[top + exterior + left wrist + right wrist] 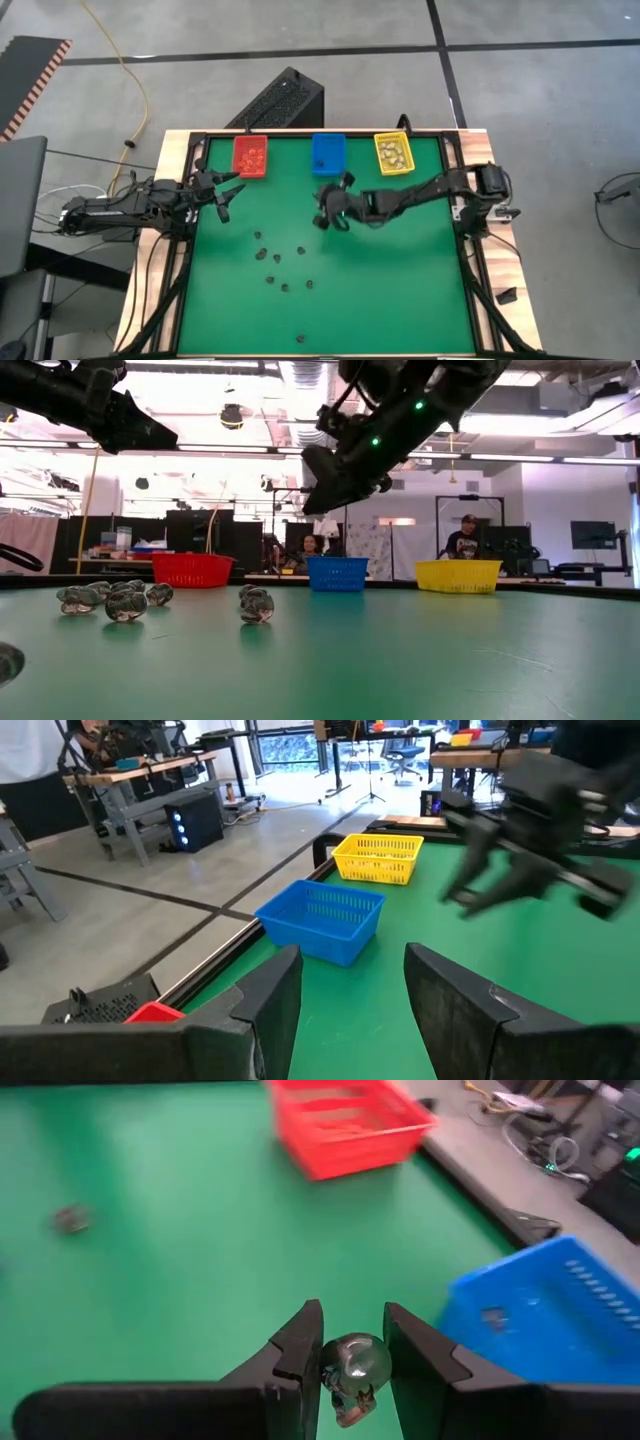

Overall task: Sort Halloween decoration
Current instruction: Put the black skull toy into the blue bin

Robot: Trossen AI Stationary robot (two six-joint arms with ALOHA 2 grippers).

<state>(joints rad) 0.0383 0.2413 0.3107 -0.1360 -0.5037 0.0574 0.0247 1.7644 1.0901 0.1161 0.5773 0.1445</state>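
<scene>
Three rectangular bins stand in a row along the far edge of the green table (400, 290): from left to right a red bin (250, 156), a blue bin (328, 153) and a yellow bin (394, 153). The red bin holds a scatter of small orange-brown pieces, the yellow bin a heap of pale ones; a single small dark piece lies in the blue bin. About nine dark loose trinkets (277, 258) lie on the mat, most gathered left of centre in front of the red bin, with one more near the front edge. They are too small to tell which way each faces. The left gripper (222, 194) hangs over the mat's left side near the red bin, its two fingers (270, 1000) spread apart with nothing between them. The right gripper (325, 208) is raised above the mat just in front of the blue bin, its fingers nearly closed on a skull trinket (352, 1376), a glossy grey-green piece. The skull sits between the fingertips with its rounded crown toward the bins and its jaw end toward the wrist, so its long axis runs along the fingers.
</scene>
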